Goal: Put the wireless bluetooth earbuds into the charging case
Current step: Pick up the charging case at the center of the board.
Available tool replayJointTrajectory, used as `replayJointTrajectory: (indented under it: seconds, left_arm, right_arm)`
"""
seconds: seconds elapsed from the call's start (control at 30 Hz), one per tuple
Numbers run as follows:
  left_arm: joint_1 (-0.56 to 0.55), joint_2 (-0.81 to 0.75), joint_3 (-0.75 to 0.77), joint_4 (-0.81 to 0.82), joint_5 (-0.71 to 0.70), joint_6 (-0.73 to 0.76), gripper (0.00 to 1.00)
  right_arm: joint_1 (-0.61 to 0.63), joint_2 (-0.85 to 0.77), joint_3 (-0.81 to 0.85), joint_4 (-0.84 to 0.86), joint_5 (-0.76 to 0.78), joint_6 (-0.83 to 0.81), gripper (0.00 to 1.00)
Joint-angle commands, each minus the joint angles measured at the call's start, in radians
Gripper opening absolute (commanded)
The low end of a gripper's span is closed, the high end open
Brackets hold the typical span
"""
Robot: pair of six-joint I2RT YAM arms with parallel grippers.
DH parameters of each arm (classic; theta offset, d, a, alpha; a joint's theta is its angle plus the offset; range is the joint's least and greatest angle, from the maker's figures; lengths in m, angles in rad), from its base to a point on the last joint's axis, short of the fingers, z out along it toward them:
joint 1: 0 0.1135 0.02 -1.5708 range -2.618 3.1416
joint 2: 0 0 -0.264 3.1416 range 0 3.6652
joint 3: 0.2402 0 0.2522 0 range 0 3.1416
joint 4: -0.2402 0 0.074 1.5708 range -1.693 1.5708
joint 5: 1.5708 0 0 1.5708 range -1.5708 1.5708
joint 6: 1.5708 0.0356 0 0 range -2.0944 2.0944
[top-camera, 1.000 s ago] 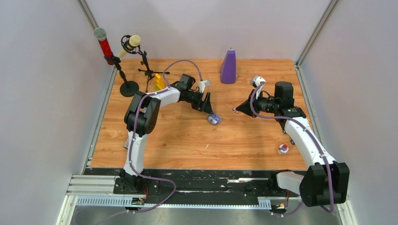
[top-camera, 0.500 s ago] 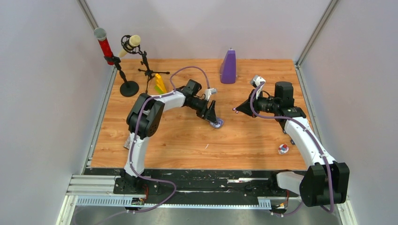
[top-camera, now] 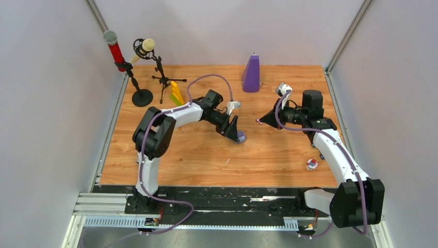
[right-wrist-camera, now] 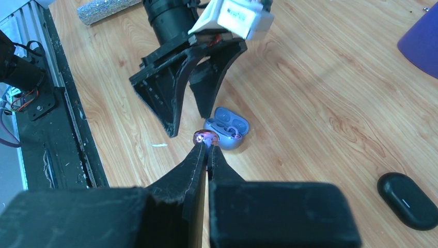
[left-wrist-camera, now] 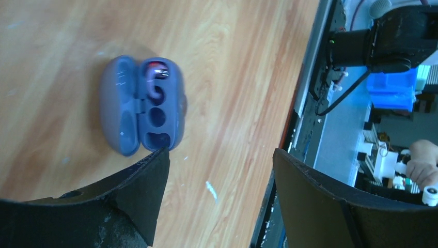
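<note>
Since a second ago my left arm has swung its wrist right and nearer, so my left gripper [top-camera: 235, 130] now hangs right at the open blue-purple oval plastic charging case [top-camera: 241, 138], while my right arm has held its place. From above, my right gripper [top-camera: 260, 122] points left toward that case, a little apart from it, over the middle of the wood-grain table [top-camera: 206, 160]; a purple tapered block [top-camera: 251, 73] stands at the far edge. Through the left wrist camera my left fingers are spread wide with nothing between them, and the case lies flat on the wood with its lid folded back, at the tip of one finger; a second pale purple bud [left-wrist-camera: 156, 82] sits in the well farthest from that fingertip. Through the right wrist camera my right fingers are pressed together on a pale purple glossy earbud [right-wrist-camera: 205, 138], pinched at their tips just short of the case; a black oval closed case [right-wrist-camera: 406, 200] lies well off to the right.
</note>
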Motion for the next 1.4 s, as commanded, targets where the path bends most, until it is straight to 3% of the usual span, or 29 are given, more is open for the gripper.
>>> replayJointTrajectory:
  seconds: [0.0,0.2,0.3,0.5,0.63,0.83,1.13,1.37]
  left_arm:
    - [-0.052,-0.047,0.008,-0.013,0.064,0.039,0.81]
    - [-0.037,-0.132,0.053,-0.099,0.085,0.139,0.81]
    - [-0.003,-0.145,0.108,-0.1,0.025,0.14,0.82]
    - [0.052,-0.039,0.238,-0.112,-0.156,0.109,0.81]
    - [0.054,0.085,0.32,-0.137,-0.195,0.105,0.8]
    - [0.054,0.231,0.414,-0.174,-0.166,0.078,0.77]
    - [0.053,0.286,0.453,-0.234,-0.076,0.081,0.72]
    - [0.042,0.307,0.445,-0.308,-0.086,0.134,0.69]
  right_arm:
    - [0.002,-0.01,0.017,0.031,-0.003,-0.017,0.0]
    - [0.002,-0.009,0.017,0.032,-0.002,-0.02,0.0]
    - [0.003,-0.01,0.017,0.032,-0.002,-0.021,0.0]
    - [0.002,-0.016,0.017,0.032,-0.001,-0.023,0.0]
    - [0.003,-0.023,0.017,0.03,0.001,-0.026,0.0]
    - [0.003,-0.034,0.015,0.028,0.001,-0.033,0.0]
    - [0.002,-0.039,0.016,0.025,-0.002,-0.04,0.0]
    - [0.003,-0.047,0.015,0.026,-0.002,-0.04,0.0]
